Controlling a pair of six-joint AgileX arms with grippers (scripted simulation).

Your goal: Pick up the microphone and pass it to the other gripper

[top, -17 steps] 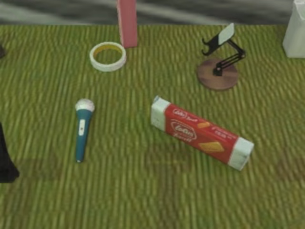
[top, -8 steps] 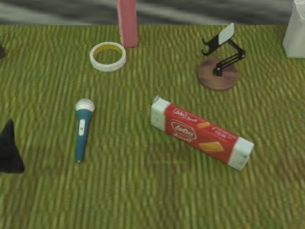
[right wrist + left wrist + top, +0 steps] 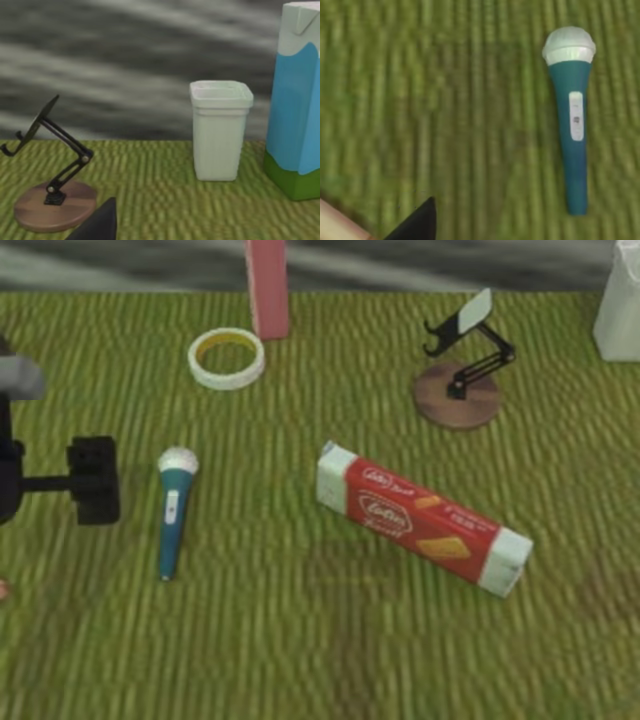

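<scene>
The microphone (image 3: 173, 512) lies flat on the green mat at the left of the table, its white mesh head toward the far side and its teal handle toward the near side. My left gripper (image 3: 95, 481) hovers just to the left of the microphone's head, apart from it. In the left wrist view the microphone (image 3: 572, 120) lies off to one side. Only one black fingertip (image 3: 421, 223) shows, the microphone well apart from it, so the gripper is open and empty. My right arm, the other gripper, is outside the top view; a single fingertip (image 3: 101, 222) shows in its wrist view.
A pink block (image 3: 267, 285) and a tape ring (image 3: 226, 357) stand beyond the microphone. A phone stand (image 3: 458, 390) on a wooden base, a red biscuit box (image 3: 422, 518) and a white cup (image 3: 620, 310) lie to the right. A milk carton (image 3: 298, 100) stands beside the cup.
My left arm has come in from the table's left edge, moving farther back and to the right until its gripper is beside the microphone's head. The microphone has not moved.
</scene>
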